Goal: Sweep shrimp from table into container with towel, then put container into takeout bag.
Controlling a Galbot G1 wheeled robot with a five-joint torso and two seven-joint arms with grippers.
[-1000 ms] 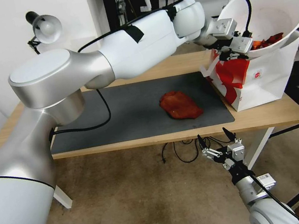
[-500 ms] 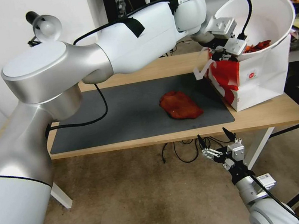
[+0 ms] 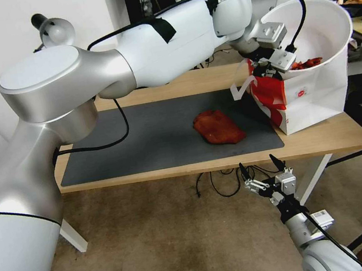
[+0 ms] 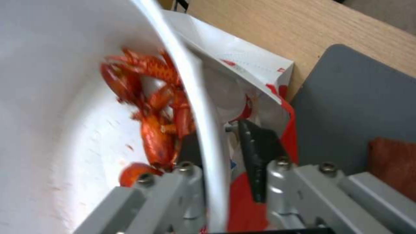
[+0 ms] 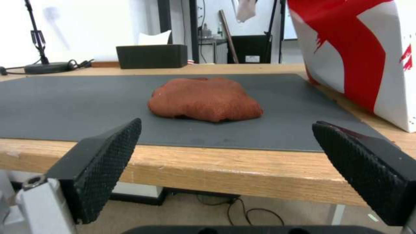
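Head view first: my left end effector is letting go of the near rim of the container, which sits tilted in the open mouth of the takeout bag at the right end of the tabletop, not yet fully inside. Shrimp lie against the lower inner wall, just beside my fingers. The towel rests on the dark mat, well apart from the bag, and my right end effector hangs just in front of the tabletop's front edge, slightly above the surface, with its fingers spread and nothing between them. A desk lamp stands at the far left corner, clear of the work. Left wrist view: one finger is inside the container and the other outside, parted around the thin wall, with shrimp heaped right at the inner finger and the bag's paper edge pressed close. I judge the tilt the main risk: lean further and shrimp could slide out over the rim, or the rim could catch the paper and crumple or tip the bag. The bag's loose white handle hangs near my wrist and might snag. Right wrist view: open pads frame the towel on the mat, with the bag beside them and a black box at the far edge.
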